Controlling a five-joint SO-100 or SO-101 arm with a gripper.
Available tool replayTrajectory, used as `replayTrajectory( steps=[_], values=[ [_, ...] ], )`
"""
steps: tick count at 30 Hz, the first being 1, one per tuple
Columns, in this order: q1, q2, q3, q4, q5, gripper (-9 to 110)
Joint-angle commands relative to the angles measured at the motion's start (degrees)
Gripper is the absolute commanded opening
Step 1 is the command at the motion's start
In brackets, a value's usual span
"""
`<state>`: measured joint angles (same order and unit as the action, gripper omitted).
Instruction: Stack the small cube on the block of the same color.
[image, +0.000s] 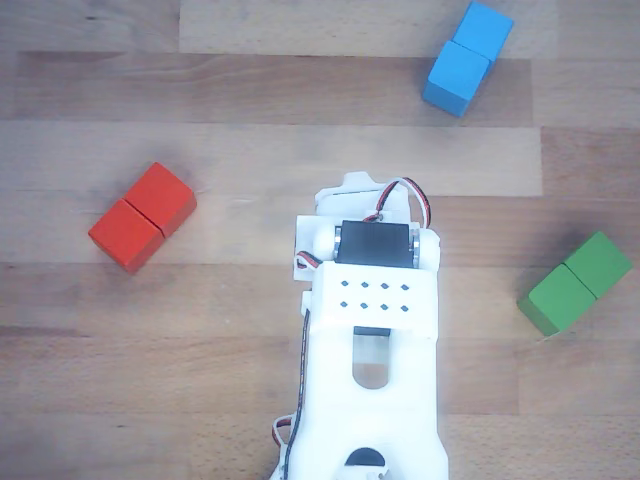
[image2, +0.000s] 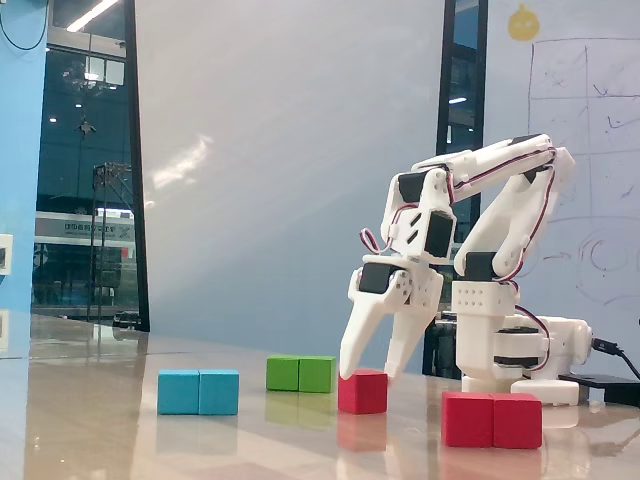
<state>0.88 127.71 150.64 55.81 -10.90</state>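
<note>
In the fixed view the small cube (image2: 362, 393) is plain red and sits on the table between the green block and the block of the same color (image2: 492, 420), a red oblong with a seam at front right. My gripper (image2: 368, 373) is open and points down. Its two fingertips reach the cube's top edges, one on each side. In the other view, from above, the red block (image: 142, 217) lies at the left. The white arm (image: 372, 300) fills the middle there and hides the small cube and the fingertips.
A blue oblong block (image2: 198, 392) lies at the left and a green one (image2: 300, 374) just left of the cube. From above, blue block (image: 467, 58) is at top right and green block (image: 575, 283) at right. The arm's base (image2: 512, 352) stands behind the red block.
</note>
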Motion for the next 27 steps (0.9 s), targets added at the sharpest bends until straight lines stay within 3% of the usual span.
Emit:
replayTrajectory(
  steps=[1, 8, 27],
  values=[
    [3.52, -0.79, -0.62, -2.29, -0.26, 24],
    [9.4, -1.76, -0.97, -3.34, 0.09, 24],
    [4.57, -1.85, -0.53, -2.99, -0.09, 24]
  ],
)
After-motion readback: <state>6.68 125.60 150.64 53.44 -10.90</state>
